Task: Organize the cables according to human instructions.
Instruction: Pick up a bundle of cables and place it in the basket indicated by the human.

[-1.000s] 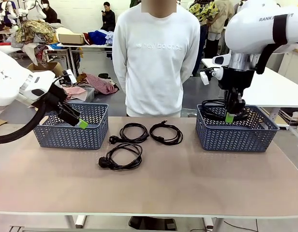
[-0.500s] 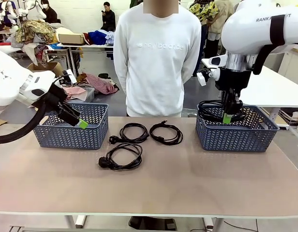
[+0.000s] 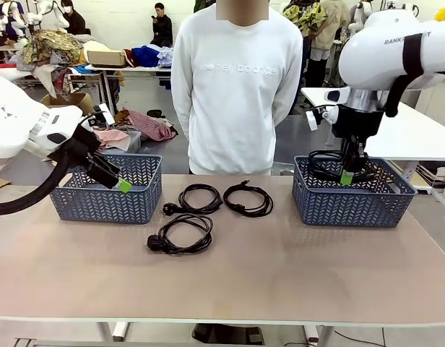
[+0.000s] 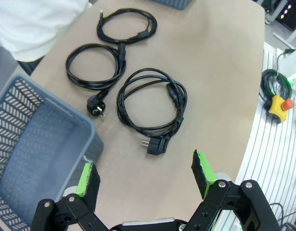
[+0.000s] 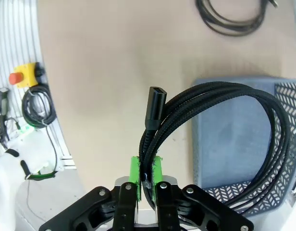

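Observation:
Three coiled black cables lie on the table between the baskets: one (image 3: 199, 196) (image 4: 95, 65) at the middle, one (image 3: 249, 199) (image 4: 126, 24) to its right, and one (image 3: 180, 235) (image 4: 150, 108) nearer me with a chunky plug. A fourth cable (image 3: 325, 163) (image 5: 225, 130), a braided coil, hangs from my right gripper (image 3: 345, 176) (image 5: 145, 171), which is shut on it over the right basket (image 3: 352, 206) (image 5: 234, 144), well above the rim. My left gripper (image 3: 121, 184) (image 4: 145, 173) stands open and holds nothing, at the front right corner of the left basket (image 3: 107, 202) (image 4: 37, 144).
A person in a white sweatshirt (image 3: 237, 87) stands at the far side of the table behind the cables, hands out of sight. The near half of the table (image 3: 230, 289) is bare. Both lattice baskets stand near the far edge.
My right arm has swayed a little left and then back right with the braided cable, staying over the right basket. The left arm and the three cables on the table have not moved.

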Controlling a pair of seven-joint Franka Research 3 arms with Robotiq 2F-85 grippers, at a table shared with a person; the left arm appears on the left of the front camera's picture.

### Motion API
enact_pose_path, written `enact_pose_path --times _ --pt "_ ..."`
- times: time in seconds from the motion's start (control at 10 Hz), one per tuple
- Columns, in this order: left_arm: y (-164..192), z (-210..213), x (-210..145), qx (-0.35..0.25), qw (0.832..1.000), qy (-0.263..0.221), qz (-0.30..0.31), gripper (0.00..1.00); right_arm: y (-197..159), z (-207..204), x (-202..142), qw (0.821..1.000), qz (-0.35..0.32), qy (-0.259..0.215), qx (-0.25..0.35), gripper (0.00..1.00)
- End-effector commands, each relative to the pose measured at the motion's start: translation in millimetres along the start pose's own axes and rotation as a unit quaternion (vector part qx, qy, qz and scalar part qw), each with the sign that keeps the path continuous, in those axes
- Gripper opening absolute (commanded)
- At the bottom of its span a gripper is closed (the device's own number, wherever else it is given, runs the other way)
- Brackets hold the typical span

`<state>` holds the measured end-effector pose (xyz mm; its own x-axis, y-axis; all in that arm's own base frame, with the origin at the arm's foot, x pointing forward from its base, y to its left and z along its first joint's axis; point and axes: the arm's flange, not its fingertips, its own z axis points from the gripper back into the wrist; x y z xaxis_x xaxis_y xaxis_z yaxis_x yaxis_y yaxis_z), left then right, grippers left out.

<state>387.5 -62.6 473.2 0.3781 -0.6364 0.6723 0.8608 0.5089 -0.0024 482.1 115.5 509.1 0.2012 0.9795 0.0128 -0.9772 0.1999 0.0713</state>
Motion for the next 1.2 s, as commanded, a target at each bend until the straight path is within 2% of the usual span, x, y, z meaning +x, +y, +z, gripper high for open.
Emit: enact_pose_path --times 0.0,0.3,0.7,1.1 --pt "2 0 -1 -0.007 1.000 -0.010 -0.008 1.00 -19 -4 -13 0.999 0.006 0.022 -0.036 0.12" --pt "2 0 -1 -0.007 1.000 -0.010 -0.008 1.00 -52 -18 -28 0.998 0.021 0.039 -0.048 0.12" --pt "2 0 -1 -0.007 1.000 -0.010 -0.008 1.00 -100 -22 -38 0.998 0.020 0.036 -0.041 0.12" --pt "2 0 -1 -0.007 1.000 -0.010 -0.008 1.00 -120 -29 -35 0.999 0.031 0.011 -0.037 0.12"
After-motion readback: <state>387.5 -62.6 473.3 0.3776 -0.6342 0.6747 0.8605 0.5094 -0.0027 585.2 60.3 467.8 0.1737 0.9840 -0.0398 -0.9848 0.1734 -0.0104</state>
